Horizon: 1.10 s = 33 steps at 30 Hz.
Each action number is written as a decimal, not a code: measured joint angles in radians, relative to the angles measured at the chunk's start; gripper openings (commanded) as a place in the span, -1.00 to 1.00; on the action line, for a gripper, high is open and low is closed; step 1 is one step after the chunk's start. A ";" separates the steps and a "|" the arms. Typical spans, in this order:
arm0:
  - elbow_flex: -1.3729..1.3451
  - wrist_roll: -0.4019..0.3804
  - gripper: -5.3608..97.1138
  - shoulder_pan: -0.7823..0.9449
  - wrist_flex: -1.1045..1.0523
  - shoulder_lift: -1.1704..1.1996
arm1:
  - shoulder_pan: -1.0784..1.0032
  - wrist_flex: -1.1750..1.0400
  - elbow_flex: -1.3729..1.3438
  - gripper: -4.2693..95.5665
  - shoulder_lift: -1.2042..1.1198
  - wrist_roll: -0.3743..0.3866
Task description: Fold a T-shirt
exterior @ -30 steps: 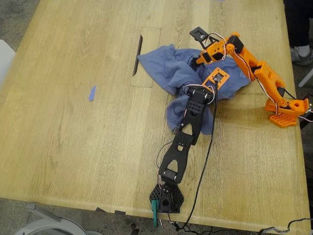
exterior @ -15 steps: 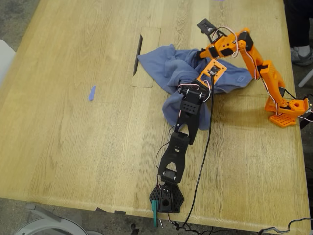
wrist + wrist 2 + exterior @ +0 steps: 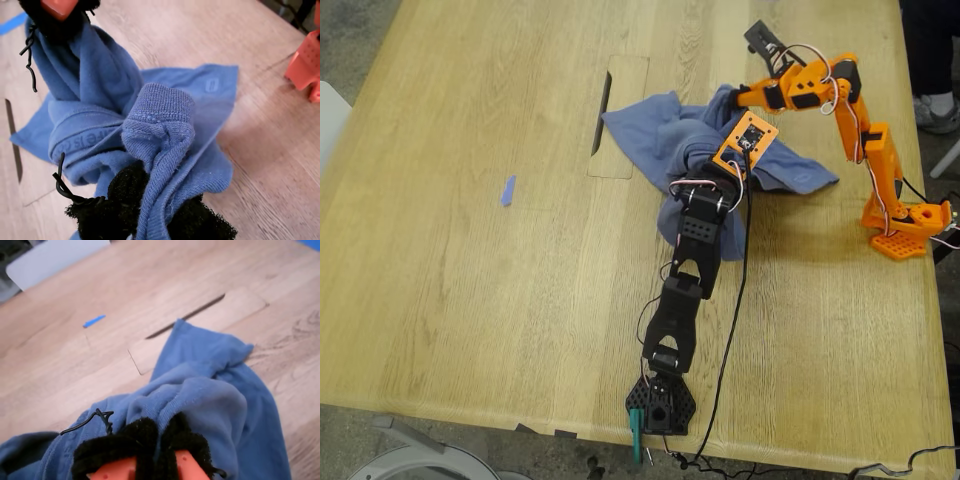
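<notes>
The slate-blue T-shirt (image 3: 650,125) lies bunched on the wooden table, right of centre in the exterior view. My first gripper (image 3: 150,210), on the black arm, is shut on a ribbed fold of the T-shirt (image 3: 157,115) with its fuzzy black pads. In the exterior view my first gripper (image 3: 715,160) sits in the middle of the heap. My second gripper (image 3: 160,440), on the orange arm, is shut on another fold of the T-shirt (image 3: 210,365) and holds it raised. My second gripper (image 3: 732,98) is at the cloth's far edge. Some print shows.
A cable slot (image 3: 601,110) cuts the table beside the shirt's end on the exterior view's left. A blue tape strip (image 3: 507,190) lies farther that way. The orange base (image 3: 905,225) stands at the right edge, the black base (image 3: 660,405) at the near edge. A person's shoe (image 3: 932,112) shows past the table.
The orange arm has risen and swung toward the exterior view's upper right, drawing its fold up. The black arm's gripper shifted slightly up and left, and the shirt spread rightward.
</notes>
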<state>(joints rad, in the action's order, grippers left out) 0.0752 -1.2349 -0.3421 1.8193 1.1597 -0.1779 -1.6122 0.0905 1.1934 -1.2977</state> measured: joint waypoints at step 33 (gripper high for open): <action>0.000 0.055 -0.90 0.078 -0.135 0.310 | 0.060 0.509 0.000 -0.92 0.158 -0.061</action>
<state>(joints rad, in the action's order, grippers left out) 0.0752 -1.1796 -0.2638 1.6843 1.4696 -0.1181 -1.1029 0.0905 1.3514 -1.3591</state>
